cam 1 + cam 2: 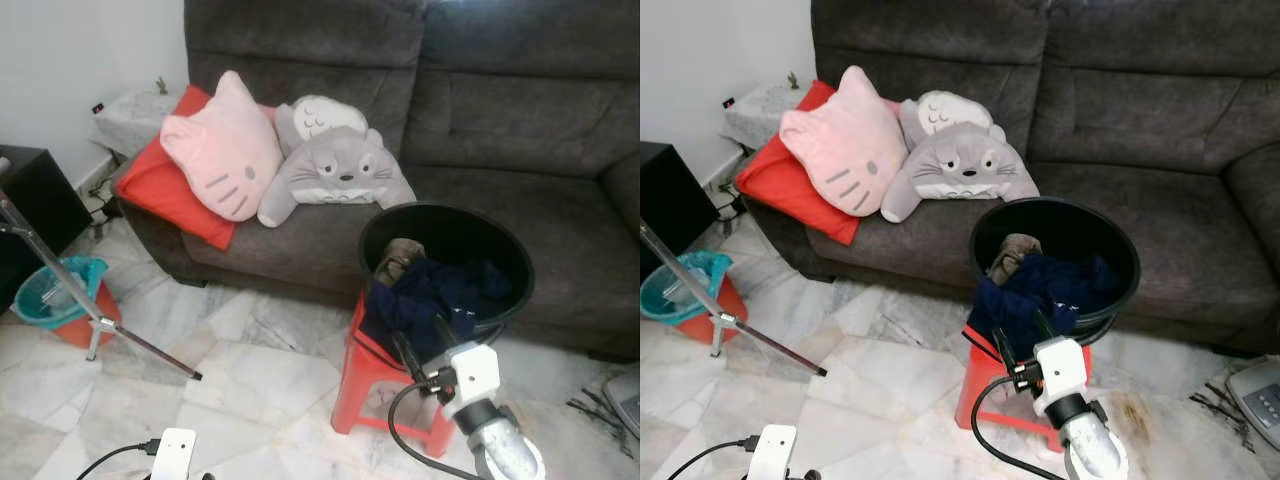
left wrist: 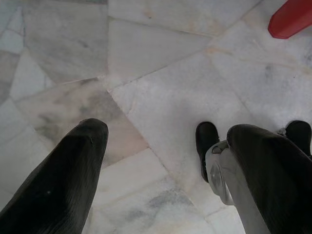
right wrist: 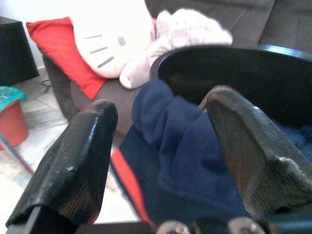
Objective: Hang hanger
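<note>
A black round basket point(image 1: 445, 232) stands on a red plastic stool point(image 1: 365, 385) in front of the sofa. Dark navy clothes point(image 1: 430, 295) and a brownish piece point(image 1: 397, 258) lie heaped in it and spill over its near rim. My right gripper point(image 1: 425, 340) is open just short of that rim, with its fingers point(image 3: 73, 165) spread on either side of the navy cloth point(image 3: 180, 151) and touching nothing. My left gripper point(image 2: 165, 161) hangs low and open, pointing down at the marble floor point(image 2: 161, 63). I can make out no hanger.
A grey sofa point(image 1: 520, 110) carries a pink cat cushion point(image 1: 225, 150), a grey plush cushion point(image 1: 335, 165) and a red pillow point(image 1: 165, 190). A metal stand's legs point(image 1: 100, 320) and an orange-red bucket with a teal liner point(image 1: 55, 290) are at the left. A black cabinet point(image 1: 35, 205) stands by the wall.
</note>
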Robot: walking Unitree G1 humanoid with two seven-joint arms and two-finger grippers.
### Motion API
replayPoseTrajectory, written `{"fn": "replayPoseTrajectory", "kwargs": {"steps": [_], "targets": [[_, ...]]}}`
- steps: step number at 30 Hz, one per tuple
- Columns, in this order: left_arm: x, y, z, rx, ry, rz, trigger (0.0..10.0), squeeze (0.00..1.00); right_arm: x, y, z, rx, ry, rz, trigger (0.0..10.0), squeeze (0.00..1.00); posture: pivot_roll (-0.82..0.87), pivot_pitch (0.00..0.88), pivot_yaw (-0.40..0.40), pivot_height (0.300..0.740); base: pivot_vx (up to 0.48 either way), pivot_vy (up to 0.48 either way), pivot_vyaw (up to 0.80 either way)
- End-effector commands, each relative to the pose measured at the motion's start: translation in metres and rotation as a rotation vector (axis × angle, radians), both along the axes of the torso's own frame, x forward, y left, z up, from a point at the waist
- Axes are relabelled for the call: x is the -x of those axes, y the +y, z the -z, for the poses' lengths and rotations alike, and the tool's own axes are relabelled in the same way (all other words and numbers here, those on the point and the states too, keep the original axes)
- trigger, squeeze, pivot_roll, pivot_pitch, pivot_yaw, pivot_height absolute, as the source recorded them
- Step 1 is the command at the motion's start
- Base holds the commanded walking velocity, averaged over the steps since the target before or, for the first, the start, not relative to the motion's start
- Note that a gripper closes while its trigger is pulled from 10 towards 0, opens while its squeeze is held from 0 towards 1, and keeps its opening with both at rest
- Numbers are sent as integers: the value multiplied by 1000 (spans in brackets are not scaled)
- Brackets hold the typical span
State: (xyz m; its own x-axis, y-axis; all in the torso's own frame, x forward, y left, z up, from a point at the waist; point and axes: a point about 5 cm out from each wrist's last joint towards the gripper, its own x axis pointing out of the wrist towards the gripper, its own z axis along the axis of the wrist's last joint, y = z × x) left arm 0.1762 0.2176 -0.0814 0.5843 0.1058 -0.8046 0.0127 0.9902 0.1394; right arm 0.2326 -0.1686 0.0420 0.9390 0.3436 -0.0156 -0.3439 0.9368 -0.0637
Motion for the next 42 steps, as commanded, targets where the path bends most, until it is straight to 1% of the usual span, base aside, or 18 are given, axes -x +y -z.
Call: {"fn": "replayPoseTrajectory", "kwargs": {"steps": [1,4,7,10,14,16,17,22,24,28,30,34,35,38,42], "targets": [[3,-1,2,-7,25,14,10000,0,1,1,0,-27,24,1,10000,0,-20,0,32,740,0,0,0],[3,-2,2,-6,25,13,10000,0,4,1,-2,-27,41,3,10000,0,-13,0,27,740,0,0,0],[2,-4,2,-5,24,12,10000,0,12,-1,3,-44,105,48,10000,0,-15,0,27,740,0,0,0],[2,-4,2,-9,25,13,10000,0,18,-4,11,-95,175,112,10000,0,-18,0,27,740,0,0,0],[4,-2,2,-14,25,12,10000,0,25,-5,16,-196,235,168,10000,0,-16,0,25,740,0,0,0],[5,0,3,-16,26,12,10000,0,28,-5,20,-215,262,186,10000,0,-17,0,25,740,0,0,0],[6,1,3,-18,27,13,10000,0,30,-4,22,-210,283,180,10000,1000,-19,0,25,740,0,0,0],[7,1,3,-19,27,13,10000,0,30,-3,25,-201,298,178,10000,1000,-17,0,24,740,0,0,0],[7,2,3,-17,26,15,10000,0,27,-7,29,-190,323,204,10000,1000,-17,0,23,740,0,0,0],[8,2,3,-18,27,21,10000,0,24,-9,32,-178,339,220,10000,1000,-16,0,24,740,0,0,0],[8,2,3,-17,28,27,10000,0,19,-12,37,-151,367,248,10000,1000,-16,0,23,740,0,0,0],[8,0,3,-18,28,30,10000,0,13,-15,40,-138,377,276,10000,1000,-13,0,24,740,0,0,0],[8,0,4,-18,28,31,10000,0,11,-14,40,-136,377,275,10000,0,-14,0,24,740,0,0,0],[8,-2,4,-21,31,35,10000,0,4,-13,40,-135,371,274,10000,0,-12,0,25,740,0,0,0],[8,-3,4,-24,32,37,10000,0,0,-12,40,-133,368,269,10000,0,-11,0,24,740,0,0,0]]}}
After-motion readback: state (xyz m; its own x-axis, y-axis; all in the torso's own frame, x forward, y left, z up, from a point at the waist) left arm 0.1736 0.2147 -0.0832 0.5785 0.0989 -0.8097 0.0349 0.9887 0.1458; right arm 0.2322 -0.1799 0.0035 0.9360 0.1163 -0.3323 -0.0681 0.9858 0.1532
